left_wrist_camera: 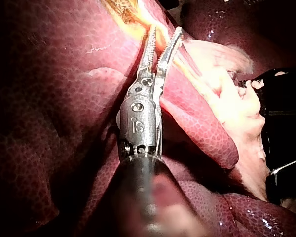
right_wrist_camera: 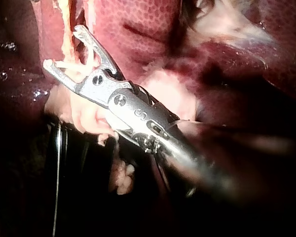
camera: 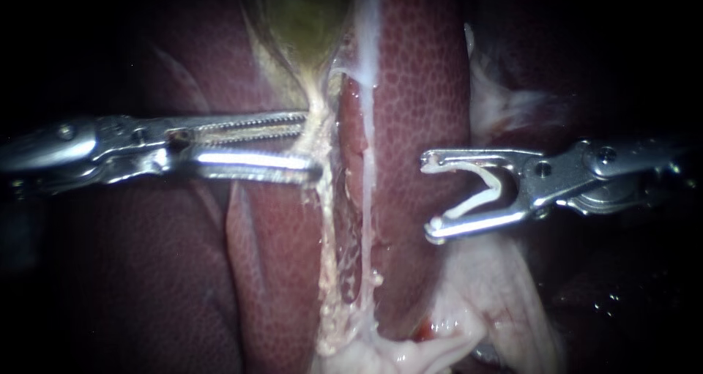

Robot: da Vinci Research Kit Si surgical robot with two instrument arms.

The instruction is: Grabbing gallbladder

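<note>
Your left instrument (camera: 313,145) has its claw apart around the pale thin neck of the green-yellow gallbladder (camera: 304,23), which lies between the dark red liver lobes (camera: 417,88). It seems the grip is not yet closed. Your right instrument (camera: 428,196) stands aside, its claw holding a white curved clip (camera: 496,191).

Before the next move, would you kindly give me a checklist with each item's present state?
1. Gallbladder in view: ok.
2. Left instrument jaws open: ok, a gap shows.
3. Tissue between those jaws: ok, the pale strand under the gallbladder lies at their tips.
4. How far the strand sits into the jaws: cannot tell.
5. Firm hold on the strand: not ok, not yet closed.
6. Right instrument apart from the left: ok, over the liver, with its clip seated.
</note>
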